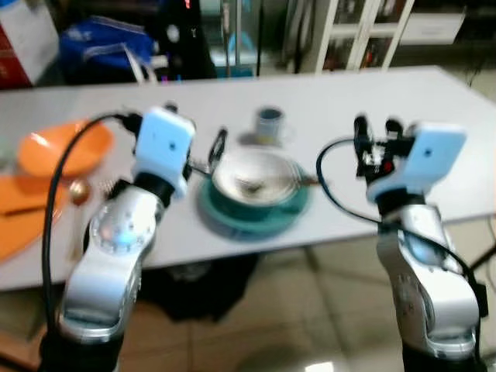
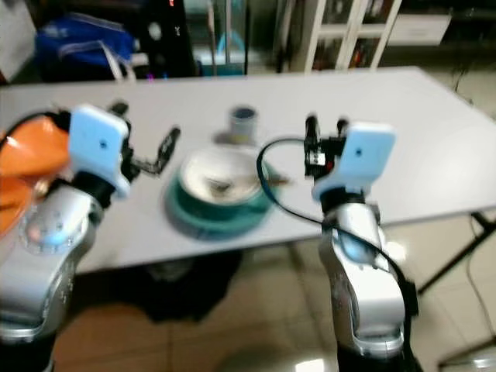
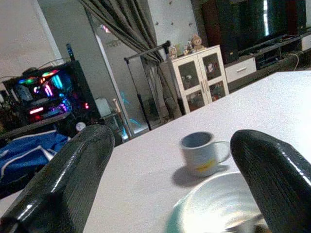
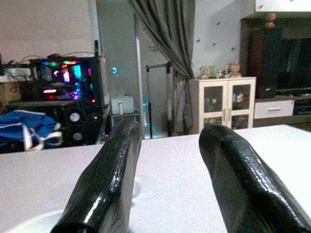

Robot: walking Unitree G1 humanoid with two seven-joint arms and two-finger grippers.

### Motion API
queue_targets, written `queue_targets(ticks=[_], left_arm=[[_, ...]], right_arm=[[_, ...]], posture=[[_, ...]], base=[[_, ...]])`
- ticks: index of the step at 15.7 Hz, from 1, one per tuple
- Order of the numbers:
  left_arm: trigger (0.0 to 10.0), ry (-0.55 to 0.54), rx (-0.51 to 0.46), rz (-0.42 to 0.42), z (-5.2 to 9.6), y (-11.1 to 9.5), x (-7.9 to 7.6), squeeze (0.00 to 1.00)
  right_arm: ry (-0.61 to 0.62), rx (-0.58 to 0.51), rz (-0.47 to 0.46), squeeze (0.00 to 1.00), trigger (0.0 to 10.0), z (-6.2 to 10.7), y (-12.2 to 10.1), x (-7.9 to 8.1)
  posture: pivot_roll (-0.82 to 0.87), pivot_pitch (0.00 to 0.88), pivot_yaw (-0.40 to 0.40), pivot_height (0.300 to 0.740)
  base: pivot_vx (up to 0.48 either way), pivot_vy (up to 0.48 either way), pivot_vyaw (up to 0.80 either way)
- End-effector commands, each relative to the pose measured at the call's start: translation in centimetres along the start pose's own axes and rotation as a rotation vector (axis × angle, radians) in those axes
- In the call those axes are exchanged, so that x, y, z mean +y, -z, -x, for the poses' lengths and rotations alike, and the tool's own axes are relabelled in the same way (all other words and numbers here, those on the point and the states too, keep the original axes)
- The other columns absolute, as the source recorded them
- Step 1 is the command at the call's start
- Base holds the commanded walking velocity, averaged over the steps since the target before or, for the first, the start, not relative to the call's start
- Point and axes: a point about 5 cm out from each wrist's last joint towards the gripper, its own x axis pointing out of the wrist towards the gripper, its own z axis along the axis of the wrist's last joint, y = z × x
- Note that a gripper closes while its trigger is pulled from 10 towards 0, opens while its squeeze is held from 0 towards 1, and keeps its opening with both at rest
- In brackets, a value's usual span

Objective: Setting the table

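A white bowl point(image 1: 252, 178) with a spoon point(image 1: 249, 185) in it sits on a teal plate point(image 1: 252, 209) at the table's near middle. Just behind it stands a grey-blue mug point(image 1: 270, 124). My left gripper point(image 1: 203, 143) hovers at the bowl's left rim, open and holding nothing; the left wrist view looks between the fingers point(image 3: 73, 179) at the mug point(image 3: 199, 153) and bowl point(image 3: 218, 204). My right gripper point(image 1: 377, 125) is raised over the table to the right of the bowl, open and empty, its fingers point(image 4: 112, 179) apart.
An orange bowl point(image 1: 62, 147), an orange mat point(image 1: 19, 213) and a loose spoon point(image 1: 77, 194) lie at the left of the white table point(image 1: 434, 101). Behind the table are a blue bag point(image 1: 105, 43) and a white cabinet point(image 1: 364, 31). Tiled floor lies below the near edge.
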Motion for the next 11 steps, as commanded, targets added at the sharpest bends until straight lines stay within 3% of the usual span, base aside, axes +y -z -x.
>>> queue_targets(ticks=[1,4,7,11], left_arm=[[10.0,0.015,-0.002,-0.001,-0.1,0.0,-0.4,0.0],[10.0,0.015,0.004,-0.005,0.0,0.2,-0.4,0.0],[10.0,0.05,0.089,-0.018,0.4,2.4,-0.4,0.0],[10.0,0.067,0.132,0.061,0.5,3.6,-0.6,0.0]], right_arm=[[0.052,-0.01,0.017,0.0,10.0,0.2,-0.2,-1.1],[0.074,0.022,-0.001,0.0,10.0,0.3,0.3,-1.4],[0.136,0.219,0.0,0.0,10.0,1.0,3.5,-2.3],[0.187,0.28,0.039,0.0,10.0,1.8,4.7,-3.2]], posture=[[0.06,0.0,0.025,0.74],[0.06,0.0,0.025,0.74],[0.06,0.0,0.026,0.74],[0.05,0.0,0.03,0.74]], base=[[0.0,-0.48,0.0],[0.0,-0.48,0.0],[0.0,0.0,-0.78],[0.0,0.0,-0.77]])
